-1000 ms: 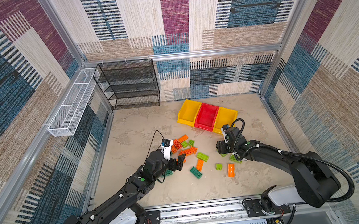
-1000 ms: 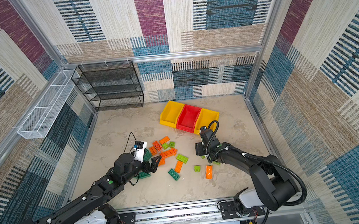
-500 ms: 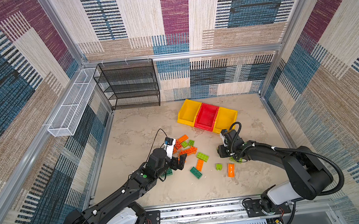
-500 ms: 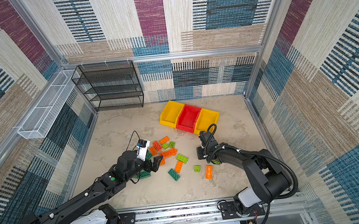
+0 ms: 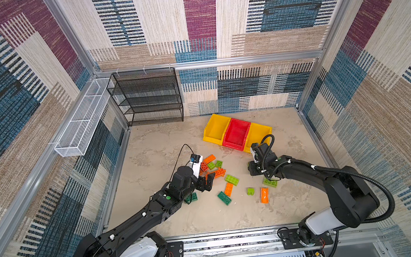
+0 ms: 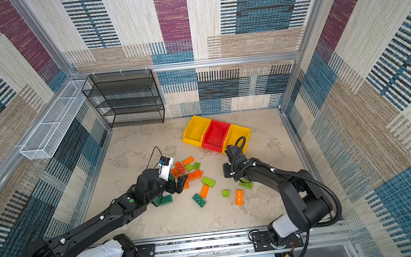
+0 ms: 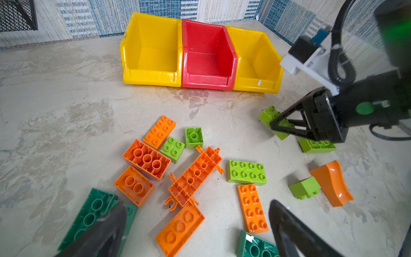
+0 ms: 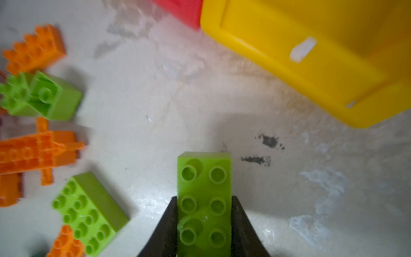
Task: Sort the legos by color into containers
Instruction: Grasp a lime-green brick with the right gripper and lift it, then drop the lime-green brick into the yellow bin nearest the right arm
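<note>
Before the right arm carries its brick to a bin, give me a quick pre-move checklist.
1. Grip: right hand shut on the lime brick, clamping both long sides: ok.
2. Brick lifted off the table: cannot tell.
3. All three bins empty: ok.
4. Table between the brick and the near yellow bin bare: ok.
5. Left hand open, over the orange bricks, apart from the right hand: ok.
</note>
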Motion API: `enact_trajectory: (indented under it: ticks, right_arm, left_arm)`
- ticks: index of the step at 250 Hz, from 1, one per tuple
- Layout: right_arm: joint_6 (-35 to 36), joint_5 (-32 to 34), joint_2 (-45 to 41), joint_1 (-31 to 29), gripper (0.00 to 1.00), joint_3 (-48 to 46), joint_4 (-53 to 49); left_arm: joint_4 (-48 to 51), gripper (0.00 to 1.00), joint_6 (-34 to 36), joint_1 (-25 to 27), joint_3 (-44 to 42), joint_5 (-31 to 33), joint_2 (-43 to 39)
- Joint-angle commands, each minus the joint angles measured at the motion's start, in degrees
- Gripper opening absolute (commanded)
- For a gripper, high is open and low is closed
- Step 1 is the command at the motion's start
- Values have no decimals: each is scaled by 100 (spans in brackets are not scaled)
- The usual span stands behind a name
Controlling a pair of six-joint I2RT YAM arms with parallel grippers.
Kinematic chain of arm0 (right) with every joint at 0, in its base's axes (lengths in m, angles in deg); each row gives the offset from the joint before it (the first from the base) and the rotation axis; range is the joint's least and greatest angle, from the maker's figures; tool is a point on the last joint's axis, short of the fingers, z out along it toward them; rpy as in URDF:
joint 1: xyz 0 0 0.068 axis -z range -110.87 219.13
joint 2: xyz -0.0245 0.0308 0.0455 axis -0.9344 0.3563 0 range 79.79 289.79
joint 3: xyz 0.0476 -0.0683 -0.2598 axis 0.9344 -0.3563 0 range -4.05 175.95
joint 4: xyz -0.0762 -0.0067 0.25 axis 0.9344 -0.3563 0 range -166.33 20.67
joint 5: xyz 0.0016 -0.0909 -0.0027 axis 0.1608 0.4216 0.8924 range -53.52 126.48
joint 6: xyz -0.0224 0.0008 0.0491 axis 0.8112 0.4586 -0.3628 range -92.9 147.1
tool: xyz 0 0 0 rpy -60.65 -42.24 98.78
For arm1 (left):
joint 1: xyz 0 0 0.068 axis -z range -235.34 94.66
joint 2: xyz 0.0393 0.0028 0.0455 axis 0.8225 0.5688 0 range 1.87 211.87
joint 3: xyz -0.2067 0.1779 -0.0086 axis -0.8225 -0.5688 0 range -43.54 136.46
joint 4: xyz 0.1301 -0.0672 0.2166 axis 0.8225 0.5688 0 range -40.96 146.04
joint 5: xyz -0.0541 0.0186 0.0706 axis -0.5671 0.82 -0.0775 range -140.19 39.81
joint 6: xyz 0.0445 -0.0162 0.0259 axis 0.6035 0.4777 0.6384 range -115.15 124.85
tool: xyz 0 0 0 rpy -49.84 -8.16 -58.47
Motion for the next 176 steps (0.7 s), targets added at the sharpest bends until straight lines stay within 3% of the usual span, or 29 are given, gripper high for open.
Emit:
enact_trajectory:
  ticks: [1,59,176]
  right_arm:
    - [63,425,-165,-1,25,435,-62]
    - [577,1223,574,277,25,1777,-119]
    - [785,796,2135,1167,26,2730,269]
  left_arm:
    - [-3,99,133,-12,146,28,-22]
    - [128,99,203,-11,540,-128,175]
    - [232,99,201,-16,750,-20,268]
